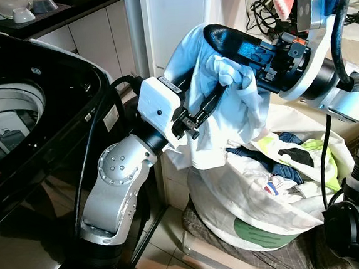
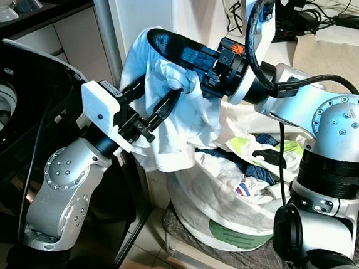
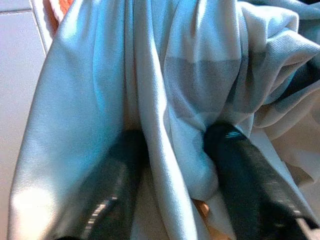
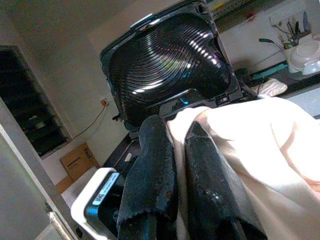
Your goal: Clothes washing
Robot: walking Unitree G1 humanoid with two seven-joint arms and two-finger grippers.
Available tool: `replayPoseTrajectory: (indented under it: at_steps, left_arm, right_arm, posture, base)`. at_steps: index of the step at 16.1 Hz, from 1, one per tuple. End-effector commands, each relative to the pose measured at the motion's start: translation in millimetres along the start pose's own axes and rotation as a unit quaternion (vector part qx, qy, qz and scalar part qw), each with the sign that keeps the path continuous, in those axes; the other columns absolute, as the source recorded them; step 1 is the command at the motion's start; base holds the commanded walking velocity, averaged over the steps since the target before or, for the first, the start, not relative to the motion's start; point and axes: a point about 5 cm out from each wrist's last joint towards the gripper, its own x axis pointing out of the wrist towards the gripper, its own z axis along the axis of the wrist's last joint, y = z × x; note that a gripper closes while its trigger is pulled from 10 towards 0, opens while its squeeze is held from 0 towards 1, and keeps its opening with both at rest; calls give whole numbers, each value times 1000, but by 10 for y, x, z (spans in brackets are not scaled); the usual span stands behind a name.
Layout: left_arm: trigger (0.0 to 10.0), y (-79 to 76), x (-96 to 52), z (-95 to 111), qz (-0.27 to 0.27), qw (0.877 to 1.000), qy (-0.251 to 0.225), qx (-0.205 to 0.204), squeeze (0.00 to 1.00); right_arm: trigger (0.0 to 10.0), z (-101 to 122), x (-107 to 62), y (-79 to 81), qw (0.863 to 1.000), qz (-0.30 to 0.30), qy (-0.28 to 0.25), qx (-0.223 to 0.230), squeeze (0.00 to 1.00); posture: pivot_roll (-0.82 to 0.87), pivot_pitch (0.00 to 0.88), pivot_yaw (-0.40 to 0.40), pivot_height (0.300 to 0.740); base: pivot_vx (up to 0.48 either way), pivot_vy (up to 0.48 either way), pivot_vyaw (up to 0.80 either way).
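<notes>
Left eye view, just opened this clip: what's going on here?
The robot is holding a pale blue garment up between both arms, above a white laundry bag stuffed with clothes. The right end effector is pinched on a bunch of the fabric near the top, and the left end effector has its fingers in the folds just below. The washing machine stands open on the robot's left; the garment is not in it yet.

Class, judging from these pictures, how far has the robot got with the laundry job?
Done: the washing machine stands open. In hand: only the right gripper grips a pale blue garment, lifted above the laundry bag. Left: loading it and the remaining clothes.
</notes>
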Motion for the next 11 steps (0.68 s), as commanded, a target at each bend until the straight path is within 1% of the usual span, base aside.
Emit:
replayPoseTrajectory:
  at_steps: [1,4,7,9,11]
  left_arm:
    - [0,16,-12,-90,3,1000,26,-7,0]
    - [0,54,-33,-93,9,1000,29,-5,0]
    - [0,88,-51,-109,9,999,34,7,0]
    - [0,125,-58,-104,19,999,34,11,0]
    - [0,200,-69,-98,41,998,35,19,0]
  right_arm:
    - [0,51,18,129,999,33,-7,-18,0]
    - [0,31,30,143,999,32,-3,-18,0]
    - [0,24,31,138,999,29,-3,-20,0]
    - [0,20,29,139,999,28,-4,-20,0]
    - [0,18,33,143,999,29,-5,-20,0]
  posture:
    - [-28,0,-28,740]
    - [-27,0,-26,740]
    - [-26,0,-25,740]
    - [-25,0,-24,740]
    - [-24,0,-23,740]
  base:
    - [0,0,0]
    - [0,0,0]
    - [0,0,0]
    - [0,0,0]
    - [0,0,0]
